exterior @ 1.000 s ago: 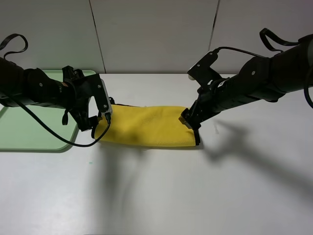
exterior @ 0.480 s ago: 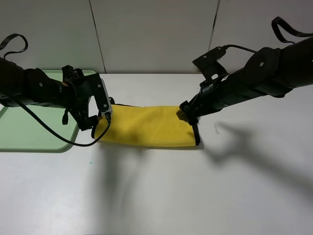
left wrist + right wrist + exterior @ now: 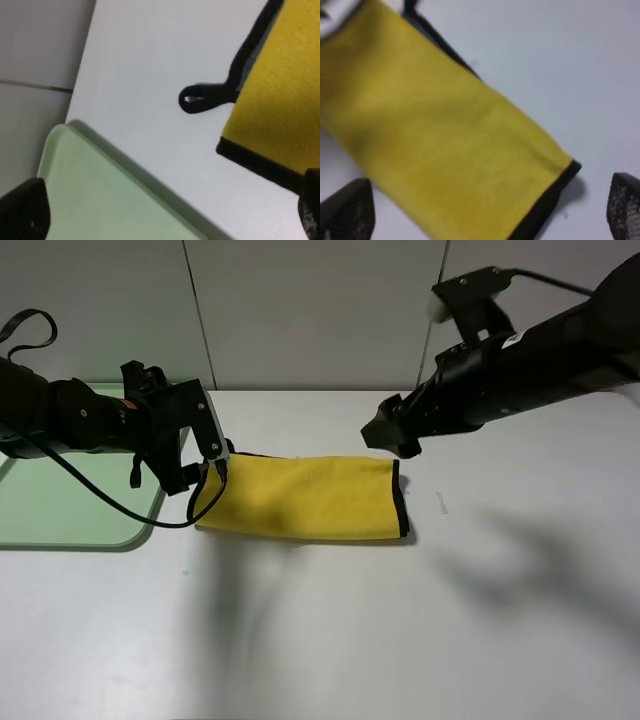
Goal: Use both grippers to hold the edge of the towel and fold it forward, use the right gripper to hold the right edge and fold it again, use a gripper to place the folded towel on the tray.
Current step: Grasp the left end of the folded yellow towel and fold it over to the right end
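Okay, white table (image 3: 320, 640) fills the exterior high view, with grey wall panels (image 3: 310, 310) behind it. Mint-green tray (image 3: 60, 515) sits at the table's left edge toward the back, low rim, and its rounded corner also shows in the left wrist view (image 3: 100, 200). Left arm reaches in over the tray, and the left gripper (image 3: 200, 462) sits low at the tray's right rim, just beside the towel's left end; can't tell if it touches the cloth. Its fingers (image 3: 20, 212) are spread wide, dark tips at opposite corners of the left wrist view. Right arm comes in from the back right, and the right gripper (image 3: 392, 440) hangs in the air over the back right corner of the towel, apart from it. Its fingers (image 3: 345, 212) are wide too, with the cloth lying flat on the table between them in the right wrist view. Yellow towel (image 3: 300, 498) is on the table, back half, a bit left of the middle, just right of the tray and off it. It lies folded into a long strip running left to right, fuzzy side up. Black trim (image 3: 402, 500) runs down its right end. Small black loop (image 3: 200, 97) sticks out of the towel's back left corner onto bare table, near the tray's rim but apart from it.
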`<act>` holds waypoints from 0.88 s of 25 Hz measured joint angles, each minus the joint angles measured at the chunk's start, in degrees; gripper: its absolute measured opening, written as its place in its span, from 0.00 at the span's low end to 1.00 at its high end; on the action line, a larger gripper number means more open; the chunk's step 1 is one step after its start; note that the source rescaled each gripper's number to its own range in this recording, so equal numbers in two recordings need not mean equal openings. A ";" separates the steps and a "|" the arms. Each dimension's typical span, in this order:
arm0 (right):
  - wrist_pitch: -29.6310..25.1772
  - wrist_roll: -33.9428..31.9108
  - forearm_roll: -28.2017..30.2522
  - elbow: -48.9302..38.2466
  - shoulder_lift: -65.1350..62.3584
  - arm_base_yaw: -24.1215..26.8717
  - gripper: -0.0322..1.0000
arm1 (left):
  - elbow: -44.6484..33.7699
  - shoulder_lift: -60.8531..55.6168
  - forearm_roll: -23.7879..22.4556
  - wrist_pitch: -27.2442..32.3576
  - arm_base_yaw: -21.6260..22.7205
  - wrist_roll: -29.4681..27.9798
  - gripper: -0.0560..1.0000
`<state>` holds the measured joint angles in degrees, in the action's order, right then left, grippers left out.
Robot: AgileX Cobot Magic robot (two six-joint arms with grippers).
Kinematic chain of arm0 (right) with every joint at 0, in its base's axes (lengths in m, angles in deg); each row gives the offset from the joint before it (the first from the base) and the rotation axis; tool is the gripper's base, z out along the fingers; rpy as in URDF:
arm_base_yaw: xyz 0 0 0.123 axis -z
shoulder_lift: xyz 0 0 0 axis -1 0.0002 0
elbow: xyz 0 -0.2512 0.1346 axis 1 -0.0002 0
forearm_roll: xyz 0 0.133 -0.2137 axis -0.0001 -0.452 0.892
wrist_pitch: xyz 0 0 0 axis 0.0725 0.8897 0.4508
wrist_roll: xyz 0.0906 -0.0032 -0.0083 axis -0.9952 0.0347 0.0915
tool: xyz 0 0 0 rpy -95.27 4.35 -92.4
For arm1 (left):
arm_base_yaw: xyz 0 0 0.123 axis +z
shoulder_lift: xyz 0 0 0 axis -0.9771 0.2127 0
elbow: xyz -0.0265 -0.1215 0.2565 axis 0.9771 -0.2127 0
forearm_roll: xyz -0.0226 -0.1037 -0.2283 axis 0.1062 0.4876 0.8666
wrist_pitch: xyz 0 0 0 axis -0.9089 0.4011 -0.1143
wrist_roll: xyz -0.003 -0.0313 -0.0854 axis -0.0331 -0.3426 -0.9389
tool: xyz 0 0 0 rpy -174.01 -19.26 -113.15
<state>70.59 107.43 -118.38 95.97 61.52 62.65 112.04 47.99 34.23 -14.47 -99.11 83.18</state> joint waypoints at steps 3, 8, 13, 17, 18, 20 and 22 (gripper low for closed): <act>-2.80 -3.86 1.36 -0.05 -6.93 0.00 1.00 | 0.00 0.00 0.00 0.00 0.00 -0.19 1.00; -9.82 -13.17 7.76 -0.05 -20.53 0.00 1.00 | 0.00 0.00 0.00 0.00 0.00 -0.19 1.00; -19.83 -23.49 19.36 -0.05 -34.91 0.00 1.00 | 0.00 0.00 0.00 0.00 0.00 -0.19 1.00; -27.40 -31.94 25.76 -0.05 -45.93 0.00 1.00 | 0.00 0.00 0.00 0.00 0.00 -0.33 1.00; -29.10 -33.54 26.63 -0.05 -48.65 0.00 1.00 | 0.00 0.00 0.00 0.00 0.00 -0.33 1.00; -31.69 -34.99 27.54 -0.05 -53.34 0.00 1.00 | 0.00 0.00 0.00 -0.05 0.00 -0.33 1.00; -33.48 -35.75 27.73 -0.05 -58.23 0.00 1.00 | 0.00 0.00 0.00 -0.05 0.00 -0.33 1.00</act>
<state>37.11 71.69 -90.65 95.92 3.29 62.65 112.04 47.99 34.23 -14.52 -99.11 82.85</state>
